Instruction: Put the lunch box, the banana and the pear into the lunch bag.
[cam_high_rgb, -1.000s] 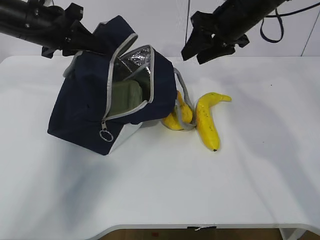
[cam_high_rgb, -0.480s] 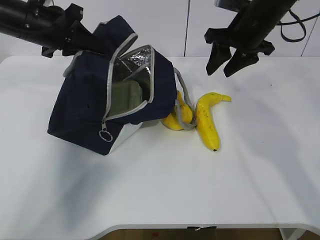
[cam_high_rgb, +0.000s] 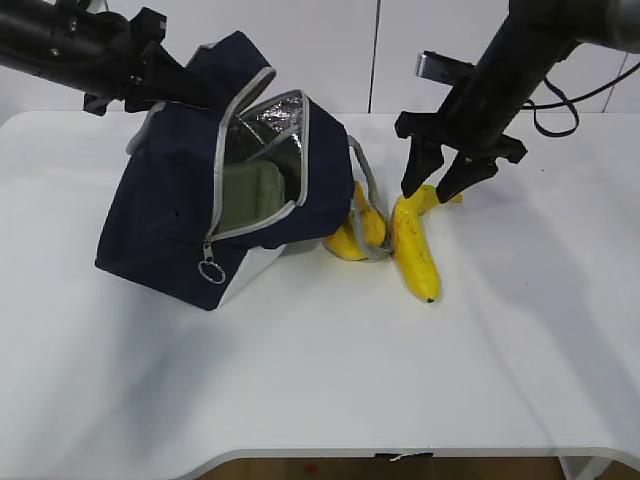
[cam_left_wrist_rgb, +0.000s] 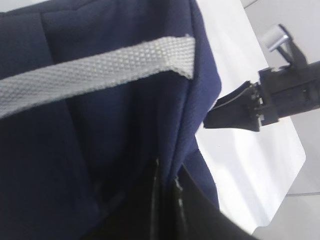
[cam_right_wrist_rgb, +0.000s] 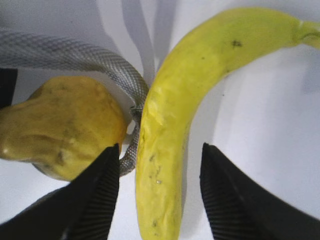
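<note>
The navy lunch bag (cam_high_rgb: 170, 215) leans tilted on the table with its zipped mouth open toward me. The lunch box's green lid (cam_high_rgb: 250, 195) shows inside against the foil lining. My left gripper (cam_high_rgb: 188, 95) is shut on the bag's top fabric (cam_left_wrist_rgb: 100, 130), just under the grey handle (cam_left_wrist_rgb: 100, 70), and holds it up. The banana (cam_high_rgb: 415, 245) lies to the right of the bag. The pear (cam_high_rgb: 350, 240) lies between them, with the bag's other handle strap (cam_right_wrist_rgb: 100, 57) looped round it. My right gripper (cam_high_rgb: 423, 193) is open, with its fingers on either side of the banana (cam_right_wrist_rgb: 170, 120); the pear (cam_right_wrist_rgb: 60, 125) is just outside one finger.
The white table (cam_high_rgb: 320, 380) stretches bare toward its front edge. The zipper's ring pull (cam_high_rgb: 211, 271) hangs at the bag's lower front. A white wall stands behind the table.
My right arm has swung right and dropped from above the bag's side down to the banana, jaws still open. The left arm and the bag have not moved.
</note>
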